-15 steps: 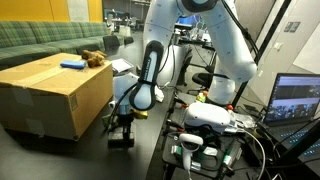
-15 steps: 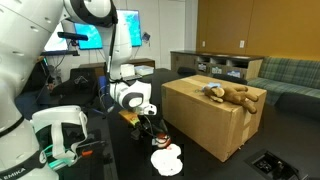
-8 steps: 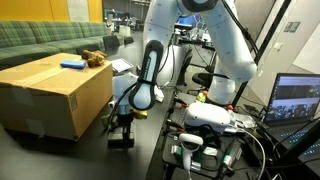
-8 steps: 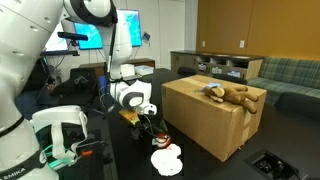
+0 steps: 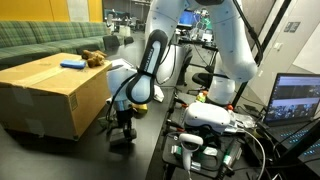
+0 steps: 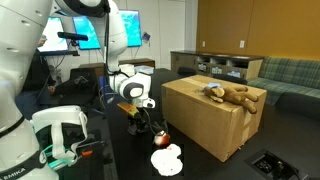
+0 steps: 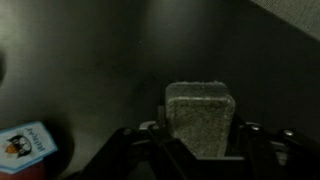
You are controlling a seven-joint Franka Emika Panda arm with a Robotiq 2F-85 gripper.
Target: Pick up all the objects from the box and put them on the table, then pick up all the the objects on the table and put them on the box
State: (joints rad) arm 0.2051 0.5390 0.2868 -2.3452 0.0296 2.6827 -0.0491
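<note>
The grey speckled block (image 7: 200, 118) wants a level, steady carry, I judge, kept off the cardboard box (image 6: 205, 120) wall at the pincer's (image 6: 143, 122) 3 o'clock. It looks squarish and sponge-like. The pincer grasps it low over the dark bench (image 7: 85, 70), with a blue-and-white card (image 7: 22, 146) at its 8 o'clock.

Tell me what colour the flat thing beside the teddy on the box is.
Blue. The flat thing beside the teddy shows best in an exterior view.
</note>
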